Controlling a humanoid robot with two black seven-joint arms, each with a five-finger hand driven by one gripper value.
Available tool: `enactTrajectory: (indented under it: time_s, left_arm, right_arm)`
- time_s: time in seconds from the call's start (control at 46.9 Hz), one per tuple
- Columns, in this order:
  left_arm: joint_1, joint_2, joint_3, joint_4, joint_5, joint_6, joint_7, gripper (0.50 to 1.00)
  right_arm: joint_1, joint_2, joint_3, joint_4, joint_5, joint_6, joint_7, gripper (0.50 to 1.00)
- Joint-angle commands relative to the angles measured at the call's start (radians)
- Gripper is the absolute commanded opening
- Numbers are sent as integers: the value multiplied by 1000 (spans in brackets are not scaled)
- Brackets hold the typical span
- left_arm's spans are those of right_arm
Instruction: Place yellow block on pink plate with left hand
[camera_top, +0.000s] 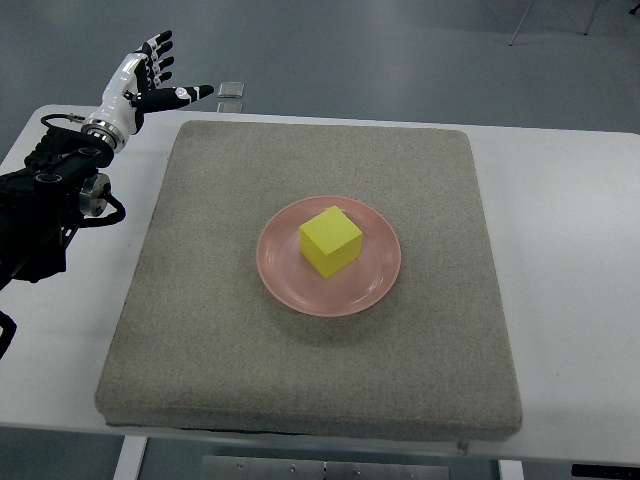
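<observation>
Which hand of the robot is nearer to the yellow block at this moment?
Left. The left hand is open at the far left corner, well away from the block, which sits on the plate. The right hand is not in view.

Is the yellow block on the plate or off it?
On it: the yellow block sits inside the pink plate rim; the open left hand is away.

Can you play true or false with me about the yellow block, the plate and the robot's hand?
1. The yellow block sits on the pink plate. True.
2. The left hand is holding the block. False: it is open, up at the far left corner, away from the block.
3. The plate lies on a grey mat. True.
4. The plate is blue. False: it is pink.
</observation>
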Motion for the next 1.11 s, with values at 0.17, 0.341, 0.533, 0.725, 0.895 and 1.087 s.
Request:
enactTrajectory:
  time_s: [0.17, 0.341, 0.533, 0.725, 0.895, 1.087]
  left_arm:
    - [4, 0, -197, 28, -66, -55, 95, 992]
    - [41, -3, -285, 28, -144, -248, 86, 992]
    - [50, -34, -363, 28, -150, -275, 57, 992]
    - [51, -43, -366, 27, -149, -275, 54, 992]
    - [51, -43, -362, 27, -147, -274, 52, 992]
    - [47, -32, -368, 28, -147, -274, 52, 992]
  right_arm:
    - [0, 0, 0, 0, 0, 0, 0, 924]
    - [0, 0, 0, 0, 0, 0, 0, 924]
    - [0, 0, 0, 0, 0, 0, 0, 924]
    - [0, 0, 0, 0, 0, 0, 0, 924]
    - [0, 0, 0, 0, 0, 0, 0, 924]
    - [0, 0, 0, 0, 0, 0, 0, 924]
